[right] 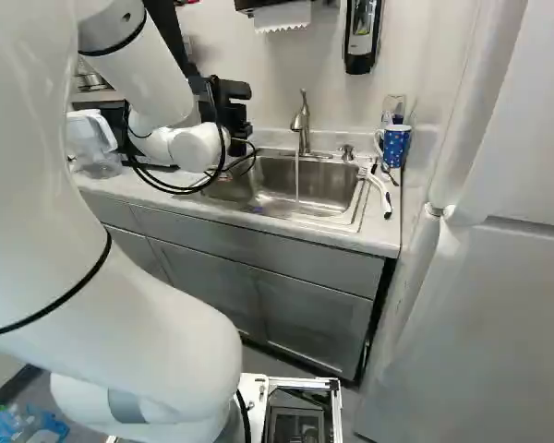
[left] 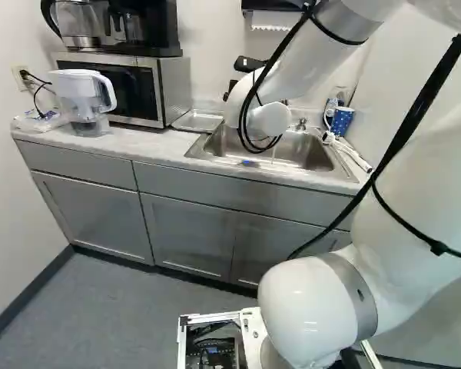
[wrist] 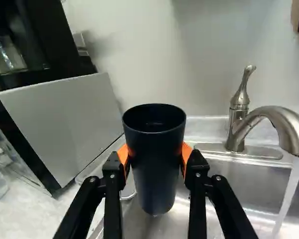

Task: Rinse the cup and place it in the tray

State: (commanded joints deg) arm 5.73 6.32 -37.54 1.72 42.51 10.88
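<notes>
Gripper (wrist: pixel 155 153): closed on cup, a pad to either side. Cup (wrist: pixel 155 179): dark, upright, over sink (wrist: pixel 234 175), at the end near tray (left: pixel 198 121). Handling, presumed: light, fairly stiff, slippery when wet; best grasped mid-wall, rim free.

One dark cylindrical cup (wrist: pixel 156 164) and one blue mug with white dots (right: pixel 396 146), two cups in all. One shallow metallic tray (left: pixel 198 121), one stainless-steel sink (right: pixel 328 196), one curved brushed-metal faucet (right: pixel 302 125), one silver-and-black box-shaped microwave (left: pixel 175 84), one white-and-clear plastic pitcher (left: pixel 83 88), one black coffee maker (left: pixel 161 27).
</notes>
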